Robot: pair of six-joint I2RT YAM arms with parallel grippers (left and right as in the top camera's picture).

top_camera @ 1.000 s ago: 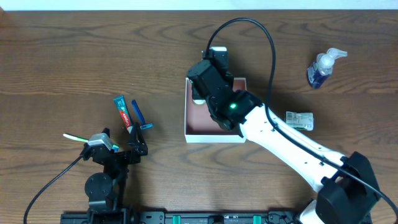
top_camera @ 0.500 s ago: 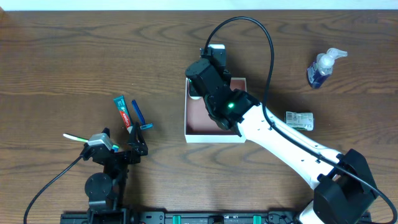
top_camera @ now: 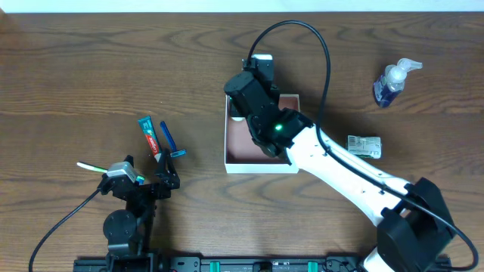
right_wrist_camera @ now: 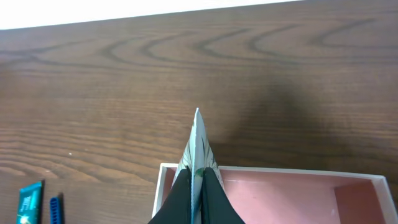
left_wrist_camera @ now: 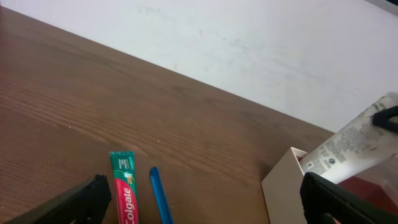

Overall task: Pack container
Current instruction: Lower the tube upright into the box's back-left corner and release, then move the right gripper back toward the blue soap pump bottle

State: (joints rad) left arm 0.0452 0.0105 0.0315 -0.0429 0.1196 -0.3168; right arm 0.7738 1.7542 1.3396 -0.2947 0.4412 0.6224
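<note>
Container [top_camera: 257, 168] unmoved; right gripper [right_wrist_camera: 198, 179] still pinching tube [right_wrist_camera: 197, 140]

One each: container [top_camera: 257, 167], toothpaste tube [top_camera: 149, 136], blue razor [top_camera: 169, 140], white tube [left_wrist_camera: 348, 147], small packet [top_camera: 364, 146], pump bottle [top_camera: 392, 81] at two o'clock

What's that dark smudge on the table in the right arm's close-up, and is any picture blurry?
Right wrist view: the smudge is a soft shadow on the table beyond the box, probably the arm's. Left wrist view: the near fingers look dark and blurred. Overhead view: sharp, evenly lit.
</note>
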